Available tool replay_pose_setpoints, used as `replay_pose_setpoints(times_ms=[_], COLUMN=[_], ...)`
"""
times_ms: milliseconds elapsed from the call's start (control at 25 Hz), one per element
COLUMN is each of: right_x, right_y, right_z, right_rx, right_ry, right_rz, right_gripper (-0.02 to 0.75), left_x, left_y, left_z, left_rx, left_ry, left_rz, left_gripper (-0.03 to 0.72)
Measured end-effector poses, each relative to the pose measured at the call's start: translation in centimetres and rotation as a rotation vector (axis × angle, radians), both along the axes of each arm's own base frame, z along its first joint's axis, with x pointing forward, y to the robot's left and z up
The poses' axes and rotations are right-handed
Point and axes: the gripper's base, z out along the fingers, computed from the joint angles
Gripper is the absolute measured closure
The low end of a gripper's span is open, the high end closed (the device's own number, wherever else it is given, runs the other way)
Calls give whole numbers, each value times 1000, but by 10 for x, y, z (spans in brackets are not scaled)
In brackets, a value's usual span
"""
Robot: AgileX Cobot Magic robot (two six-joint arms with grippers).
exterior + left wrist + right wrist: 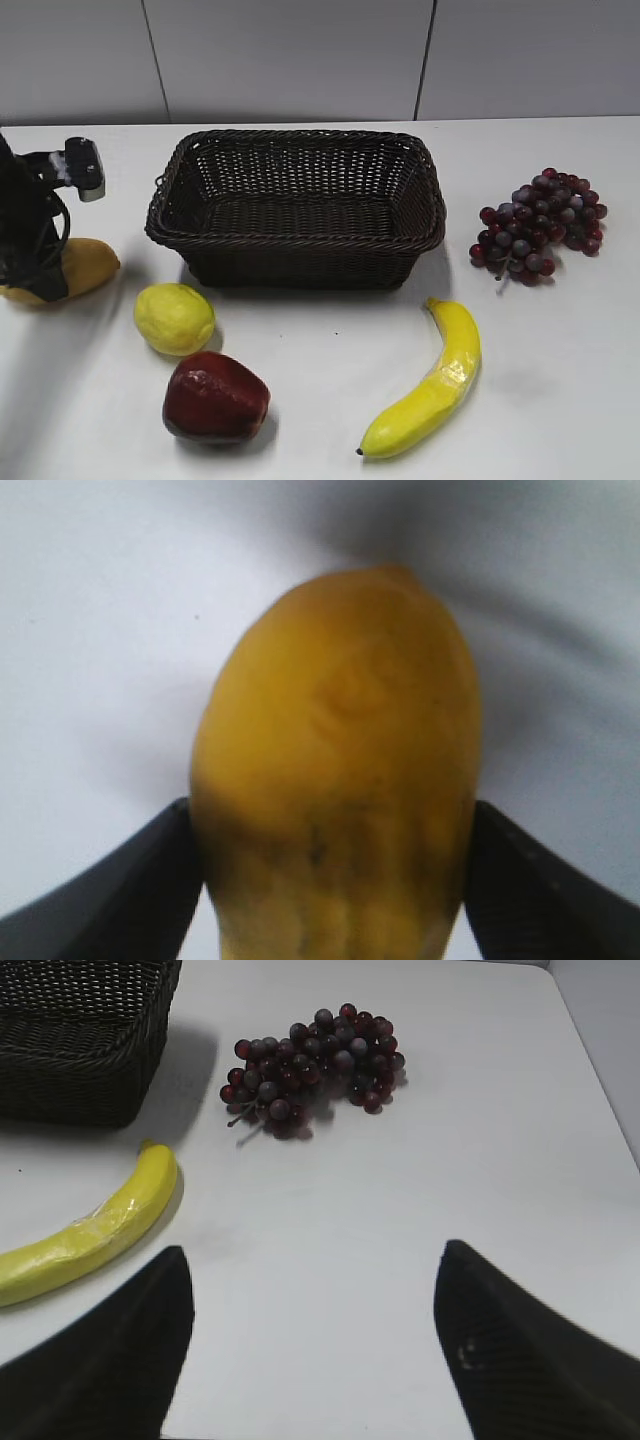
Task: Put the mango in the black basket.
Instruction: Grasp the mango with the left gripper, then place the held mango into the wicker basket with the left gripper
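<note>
Largest first: desk (330,400), then basket (296,205) at centre back, empty. Left of it, near the desk's edge, mango (335,770) pinched around its middle by left gripper (335,880), apparently touching on both flanks, though blur hides true contact. Could slip from a hold on rounded skin, or clip the basket's braided rim if carried low. Right gripper (310,1345) spread wide over bare desk, holding nothing.

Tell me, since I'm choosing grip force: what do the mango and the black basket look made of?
Mango: matte golden skin with faint dents and dark specks, possibly a foam or plastic replica; not certain. Black basket: dark woven wicker or plastic rattan, with open weave and a braided rim, slightly glossy.
</note>
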Motion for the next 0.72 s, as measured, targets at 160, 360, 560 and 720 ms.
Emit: replay_pose_setpoints(times_ms=[160, 360, 560, 720], right_x=[0, 0, 0, 0], right_y=[0, 0, 0, 0], right_z=[0, 0, 0, 0], right_rx=[0, 1, 1, 1], right_ry=[0, 0, 0, 1], right_rz=[0, 0, 0, 0], right_gripper=[163, 163, 163, 163], left_x=[0, -2, 1, 13], left_y=[0, 3, 6, 3], left_z=[0, 6, 39, 78], left_rx=[0, 29, 72, 75], left_ry=[-5, 3, -84, -166], left_rz=[1, -27, -62, -74], left_gripper=[126, 126, 126, 126])
